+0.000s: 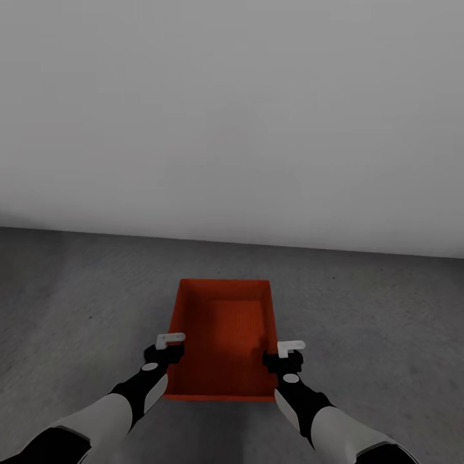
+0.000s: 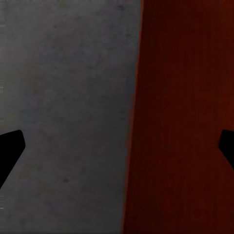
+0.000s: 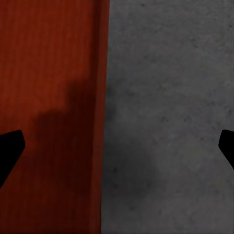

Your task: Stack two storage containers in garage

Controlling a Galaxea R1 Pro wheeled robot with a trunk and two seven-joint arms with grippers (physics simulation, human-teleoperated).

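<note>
An orange-red open-top storage container [image 1: 222, 335] sits on the dark grey concrete floor [image 1: 374, 322] of the garage, its long side running away from me. My left gripper [image 1: 169, 345] is open over the container's left wall, one finger outside and one inside. My right gripper [image 1: 283, 354] is open over the right wall in the same way. In the left wrist view the wall of the container [image 2: 185, 97] runs between the wide-apart dark fingers [image 2: 9, 151]. The right wrist view shows the container [image 3: 48, 73] beside bare floor [image 3: 170, 97], with the wall between the fingers.
A plain light-grey wall [image 1: 232, 116] rises a short way beyond the container. Mottled concrete spreads to the left, right and front of the bin.
</note>
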